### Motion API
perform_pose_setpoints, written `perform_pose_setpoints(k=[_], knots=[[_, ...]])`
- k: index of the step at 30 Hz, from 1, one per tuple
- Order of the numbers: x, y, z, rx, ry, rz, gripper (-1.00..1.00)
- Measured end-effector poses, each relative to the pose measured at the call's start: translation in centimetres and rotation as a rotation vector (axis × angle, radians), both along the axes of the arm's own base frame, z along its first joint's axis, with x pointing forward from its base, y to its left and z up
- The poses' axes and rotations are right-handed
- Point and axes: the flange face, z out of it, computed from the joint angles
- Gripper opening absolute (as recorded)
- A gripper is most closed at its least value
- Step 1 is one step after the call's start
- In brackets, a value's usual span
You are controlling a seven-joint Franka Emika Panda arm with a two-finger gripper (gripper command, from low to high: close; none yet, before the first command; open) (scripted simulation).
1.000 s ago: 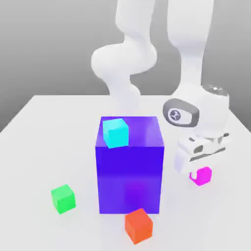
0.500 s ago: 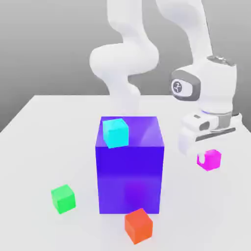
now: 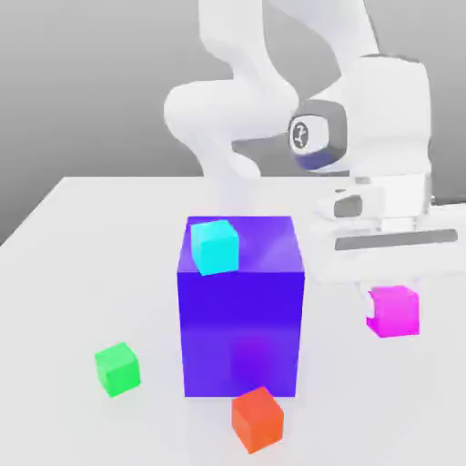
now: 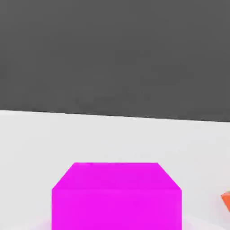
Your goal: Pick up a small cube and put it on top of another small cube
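A grey backdrop stood behind a white table (image 3: 73, 237). The white arm's hand hung at the exterior view's right, beside the big blue block (image 3: 241, 309), which carried a cyan cube (image 3: 215, 246) on top. The gripper (image 3: 393, 289) sat directly over the pink cube (image 3: 394, 311), apparently clamped on it and holding it clear of the table. The carry seemed underway; next, it likely needed moving above another small cube, such as the green cube (image 3: 116, 369) or the red cube (image 3: 257, 420).
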Motion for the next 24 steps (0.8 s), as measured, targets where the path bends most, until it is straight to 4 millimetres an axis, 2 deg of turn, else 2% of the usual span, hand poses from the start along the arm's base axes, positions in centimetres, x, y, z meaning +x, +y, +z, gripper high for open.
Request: perform_pose_setpoints(k=[4, 7, 10, 13, 14, 17, 20, 21, 24], knots=[[2.0, -8.6, -0.1, 0.025, 0.036, -0.275, -1.00], [1.7, -16.1, -1.0, 0.055, 0.094, -0.521, -1.00], [-0.4, -23.4, -2.5, 0.096, 0.167, -0.780, -1.00], [-4.0, -29.7, -4.4, 0.147, 0.256, -1.038, -1.00], [-5.6, -31.4, -5.6, 0.166, 0.301, -1.123, -1.00], [-7.1, -33.2, -8.7, 0.186, 0.340, -1.208, -1.00], [-7.2, -33.0, -11.8, 0.186, 0.346, -1.208, -1.00], [-7.3, -33.0, -12.6, 0.187, 0.347, -1.208, 1.00], [-7.3, -33.0, -12.6, 0.187, 0.346, -1.209, 1.00]])
